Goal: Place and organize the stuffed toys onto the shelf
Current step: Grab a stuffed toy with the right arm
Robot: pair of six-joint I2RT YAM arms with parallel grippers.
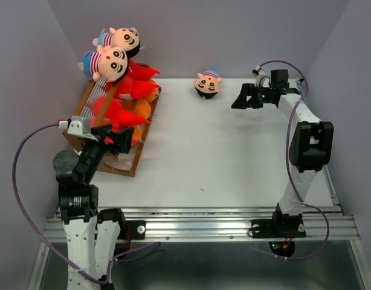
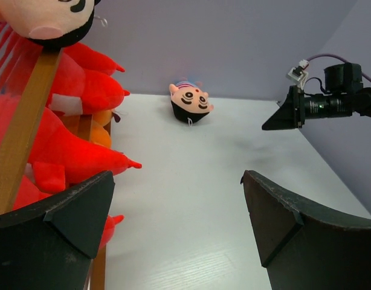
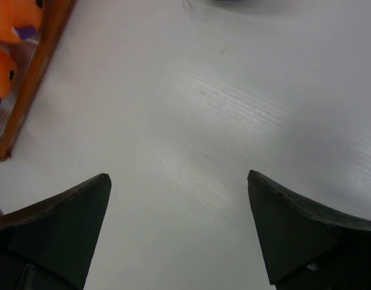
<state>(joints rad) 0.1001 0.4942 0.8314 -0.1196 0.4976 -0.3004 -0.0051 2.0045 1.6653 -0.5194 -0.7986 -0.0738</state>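
Left gripper, jaws spread and empty, hangs over the near end of the shelf at nine o'clock; orange toys, red toys and two capped doll heads fill its tiers; a lone doll head lies on the table at twelve; the right gripper, spread and empty, hangs near it at one.

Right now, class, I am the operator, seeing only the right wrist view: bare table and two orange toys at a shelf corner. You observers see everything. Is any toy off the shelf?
Observer: Yes, one doll head lies on the table near its far edge, apart from the shelf.
Operator: Which arm is nearer?
Observer: The right gripper, jaws open, just beside it.
Operator: And the left?
Observer: The left gripper hangs open by the shelf's near end, beside red toys.
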